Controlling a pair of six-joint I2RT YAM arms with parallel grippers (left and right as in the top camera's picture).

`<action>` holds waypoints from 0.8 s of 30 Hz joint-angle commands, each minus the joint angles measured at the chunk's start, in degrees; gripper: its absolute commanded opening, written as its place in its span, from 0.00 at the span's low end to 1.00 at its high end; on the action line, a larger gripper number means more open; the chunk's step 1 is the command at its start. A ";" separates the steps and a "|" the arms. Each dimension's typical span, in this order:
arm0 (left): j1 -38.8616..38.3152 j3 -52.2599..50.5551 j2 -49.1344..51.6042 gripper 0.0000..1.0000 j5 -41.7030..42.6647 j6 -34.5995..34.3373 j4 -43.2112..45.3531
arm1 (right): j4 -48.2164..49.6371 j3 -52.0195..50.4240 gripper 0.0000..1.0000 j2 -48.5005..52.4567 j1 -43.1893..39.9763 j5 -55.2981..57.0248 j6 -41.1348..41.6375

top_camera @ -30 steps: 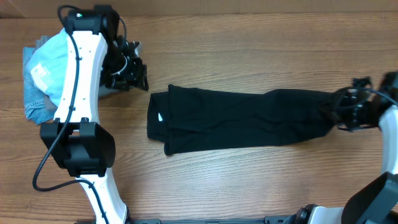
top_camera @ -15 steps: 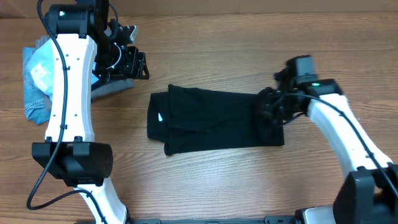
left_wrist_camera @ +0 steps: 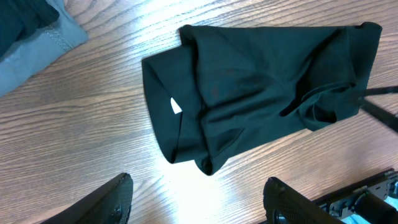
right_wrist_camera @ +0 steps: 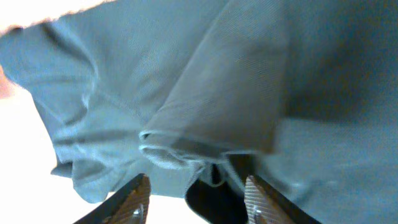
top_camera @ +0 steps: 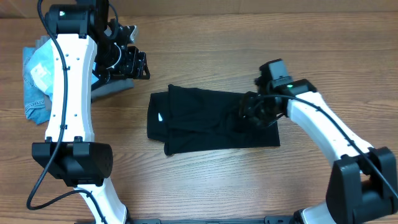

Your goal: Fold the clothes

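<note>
1. Overhead: right gripper [top_camera: 250,115] merges into black polo shirt [top_camera: 199,121]; jaws unreadable.
2. Right wrist: fingertips [right_wrist_camera: 138,198] visible at bottom edge, fabric washed out, blurry.
3. Left arm [top_camera: 68,81] hides part of blue T-shirt [top_camera: 36,78].

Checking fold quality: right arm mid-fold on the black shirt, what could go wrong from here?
The cloth is bunched at the right gripper, so the fold on the black polo shirt may land lumpy or crooked. The left gripper hangs open away from it, so nothing pins the shirt against sliding.
</note>
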 commanded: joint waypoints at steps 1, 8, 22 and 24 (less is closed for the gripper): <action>0.42 1.07 -1.18 0.71 1.03 0.68 -0.13 | -0.76 1.51 0.56 -4.37 -4.87 0.59 -0.57; 0.42 1.07 -1.11 0.71 0.81 0.68 -0.13 | -4.31 0.52 0.20 -1.95 -6.97 3.37 -2.08; 0.42 1.07 -1.09 0.72 0.83 0.66 0.17 | 39.95 -8.09 0.05 7.28 1.25 -24.35 7.48; 0.42 1.07 -1.09 0.72 0.83 0.68 0.04 | 46.21 -7.15 0.05 7.19 1.44 -26.82 8.74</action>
